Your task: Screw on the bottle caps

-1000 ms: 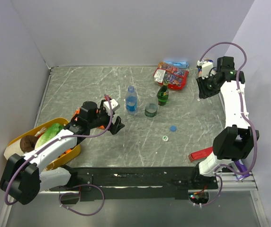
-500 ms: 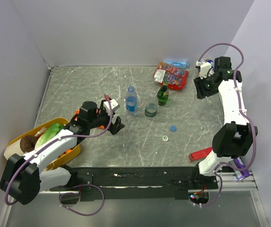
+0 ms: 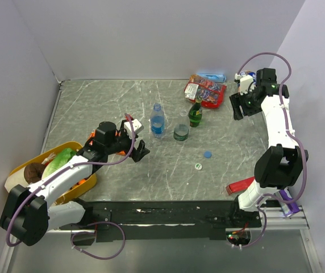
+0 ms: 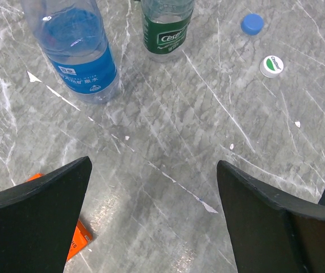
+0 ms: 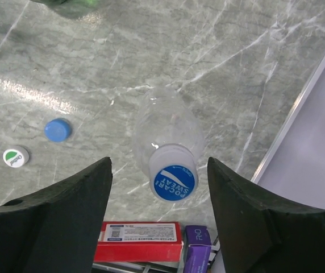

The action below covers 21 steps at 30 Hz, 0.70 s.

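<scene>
Between my right gripper's (image 5: 159, 162) open fingers stands a clear bottle wearing a white cap with a blue printed top (image 5: 174, 181), and neither finger touches it. That gripper (image 3: 237, 108) hovers at the table's far right. A plain blue cap (image 3: 207, 153) (image 5: 58, 129) and a green-and-white cap (image 3: 198, 166) (image 5: 16, 157) lie loose on the table. The blue-labelled water bottle (image 3: 157, 120) (image 4: 80, 57) and the dark green bottle (image 3: 195, 114) stand mid-table. My left gripper (image 3: 141, 151) (image 4: 154, 163) is open over bare table, short of the water bottle.
A clear bottle with a dark-green label (image 3: 180, 133) (image 4: 165, 28) stands between the two bottles. Snack packets (image 3: 205, 90) lie at the back. A yellow bowl of food (image 3: 20, 168) sits at the left edge. A red box (image 3: 241, 185) (image 5: 138, 241) lies at the near right edge.
My right gripper's jaws have spread apart and the gripper has shifted slightly left. The left arm and everything on the table have stayed still.
</scene>
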Available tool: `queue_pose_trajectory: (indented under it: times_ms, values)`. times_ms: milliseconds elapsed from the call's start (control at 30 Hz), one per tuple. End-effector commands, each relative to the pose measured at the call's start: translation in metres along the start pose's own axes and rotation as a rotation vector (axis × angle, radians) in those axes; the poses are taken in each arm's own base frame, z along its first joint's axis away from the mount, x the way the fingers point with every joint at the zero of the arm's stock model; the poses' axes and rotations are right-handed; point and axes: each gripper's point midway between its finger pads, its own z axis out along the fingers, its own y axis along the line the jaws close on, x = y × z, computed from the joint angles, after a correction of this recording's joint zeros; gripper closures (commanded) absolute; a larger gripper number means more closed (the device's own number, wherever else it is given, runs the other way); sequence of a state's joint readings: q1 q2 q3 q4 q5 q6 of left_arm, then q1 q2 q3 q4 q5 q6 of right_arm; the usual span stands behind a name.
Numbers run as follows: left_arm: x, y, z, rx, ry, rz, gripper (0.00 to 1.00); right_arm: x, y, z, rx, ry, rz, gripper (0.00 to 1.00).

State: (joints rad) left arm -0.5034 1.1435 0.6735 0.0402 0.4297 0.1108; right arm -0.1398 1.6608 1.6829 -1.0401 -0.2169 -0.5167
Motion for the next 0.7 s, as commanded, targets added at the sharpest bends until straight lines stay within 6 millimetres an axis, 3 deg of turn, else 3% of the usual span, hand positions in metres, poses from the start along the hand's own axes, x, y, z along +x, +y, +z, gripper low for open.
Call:
queue_pose_trajectory:
  times_ms: [0,67,167,333,367,433,467,567,667]
  values:
    - [-0.021,0.001,0.000,0.011,-0.057,0.025,0.03,-0.022,-0.009,-0.012,0.052,-0.075,-0.013,0.21]
    - [-0.018,0.003,0.000,-0.001,-0.048,0.027,0.03,-0.031,-0.008,-0.021,0.054,-0.114,-0.030,0.10]
    - [-0.021,0.009,-0.001,-0.034,-0.051,0.037,0.04,-0.057,0.005,-0.043,-0.009,-0.223,-0.076,0.07]
    - [-0.025,0.016,-0.001,-0.062,-0.038,0.058,0.04,-0.103,0.068,-0.080,-0.195,-0.419,-0.266,0.11]
    - [-0.026,0.017,-0.001,-0.063,-0.036,0.061,0.04,-0.111,0.096,-0.079,-0.246,-0.435,-0.338,0.12]
    - [-0.029,0.017,-0.001,-0.060,-0.043,0.067,0.04,-0.117,0.121,-0.078,-0.275,-0.470,-0.429,0.14]
    - [-0.031,0.017,-0.001,-0.060,-0.048,0.068,0.04,-0.121,0.147,-0.076,-0.312,-0.483,-0.484,0.14]
    - [-0.034,0.016,-0.002,-0.047,-0.057,0.071,0.04,-0.131,0.182,-0.068,-0.358,-0.517,-0.547,0.14]
    - [-0.037,0.015,-0.004,-0.044,-0.059,0.087,0.04,-0.142,0.197,-0.055,-0.397,-0.509,-0.531,0.14]
